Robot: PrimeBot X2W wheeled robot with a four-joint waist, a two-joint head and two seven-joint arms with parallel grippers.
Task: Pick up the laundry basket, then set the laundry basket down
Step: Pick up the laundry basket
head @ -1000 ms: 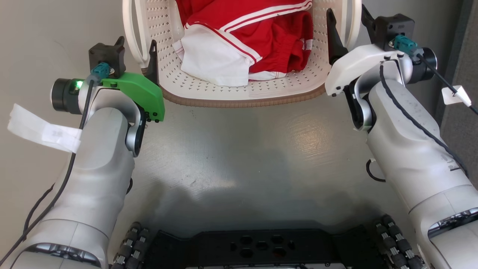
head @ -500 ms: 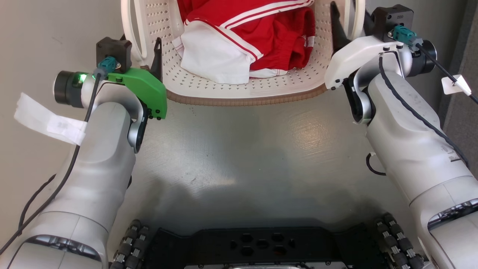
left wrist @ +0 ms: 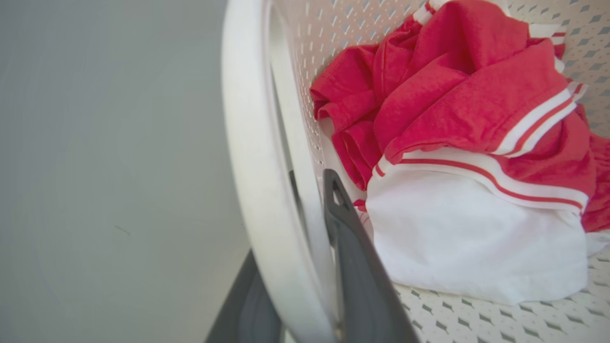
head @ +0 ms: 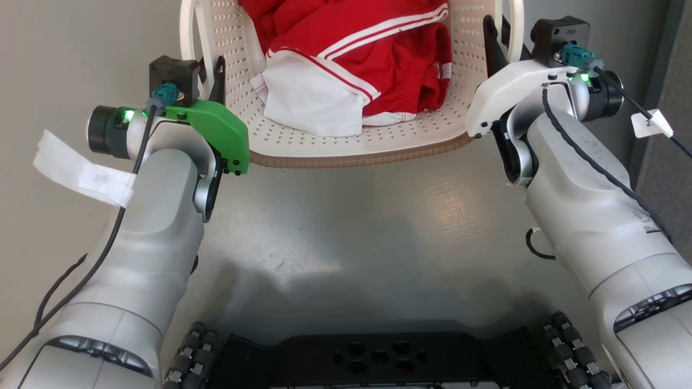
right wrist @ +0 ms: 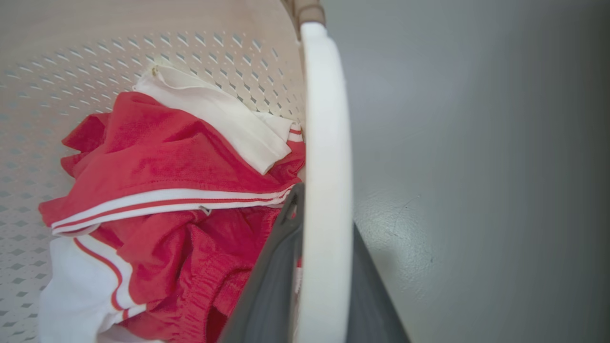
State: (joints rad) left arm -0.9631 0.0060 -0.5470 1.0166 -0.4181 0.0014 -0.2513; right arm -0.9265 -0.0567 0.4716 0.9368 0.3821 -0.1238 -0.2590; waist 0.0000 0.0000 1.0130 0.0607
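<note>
The laundry basket is at the top middle of the head view, cream-white and perforated, with a brown woven-look rim on its near edge. Red and white clothes lie inside. My left gripper straddles the left white handle, with one dark finger inside the basket and the other outside. It is shut on that handle. On the other side, my right gripper is shut on the right white handle, with a finger on the clothes' side.
Grey floor stretches between the basket and my black wheeled base. A darker panel runs along the right edge. White tape tags hang from both wrist cables.
The left gripper has shifted to the right in the head view. The basket has moved too, and its near rim now sits a little lower in view.
</note>
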